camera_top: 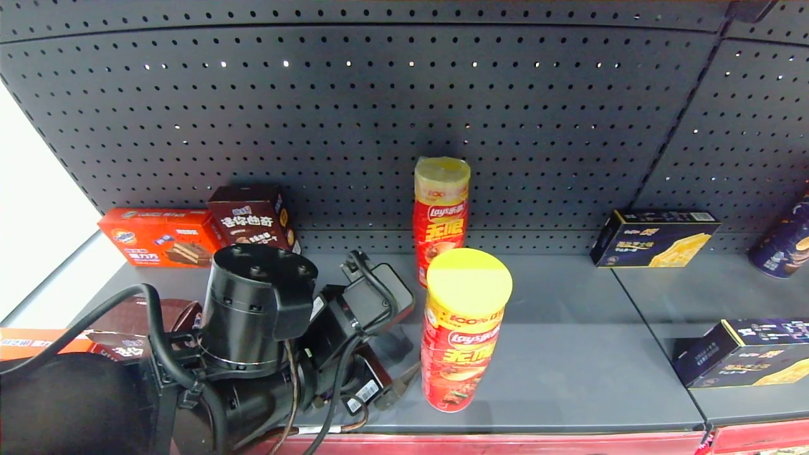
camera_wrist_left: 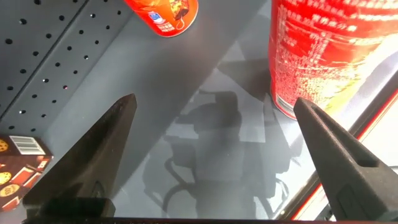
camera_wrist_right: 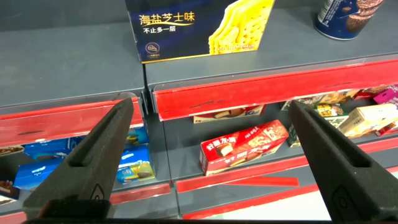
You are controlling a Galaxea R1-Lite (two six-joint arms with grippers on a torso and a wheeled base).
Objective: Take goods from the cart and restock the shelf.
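Cans of chips stand on the shelf (camera_top: 569, 360): the front can (camera_top: 464, 328) by the shelf's edge and a second can (camera_top: 440, 215) just behind it. Just left of the front can, the left gripper (camera_wrist_left: 214, 143) has its fingers spread wide and empty. Well right of the front can, the right gripper (camera_wrist_right: 211, 155) hangs open before a dark blue box (camera_wrist_right: 199, 28).
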